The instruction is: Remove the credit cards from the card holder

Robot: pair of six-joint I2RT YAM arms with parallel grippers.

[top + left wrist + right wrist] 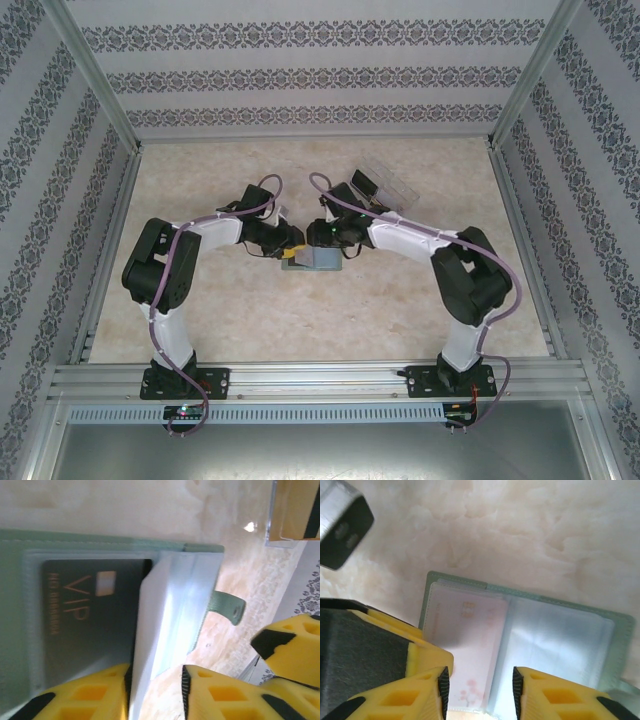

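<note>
The grey-green card holder point(322, 260) lies open at the table's middle, with both grippers over it. In the left wrist view a dark card marked VIP point(85, 625) sits in a clear sleeve of the holder point(15, 605). My left gripper point(157, 680) is open around a lifted clear sleeve page point(170, 610), which touches only one finger. In the right wrist view a pale pink card point(465, 635) shows through the holder's point(432, 580) left sleeve; the right sleeve point(560, 645) looks empty. My right gripper point(479, 680) is open just above it, holding nothing.
A clear plastic box point(385, 180) stands at the back right; in the left wrist view something golden with a dark stripe point(297, 505) lies in it. The holder's strap tab point(227, 607) sticks out onto the marbled table point(230, 320). Patterned walls enclose the table.
</note>
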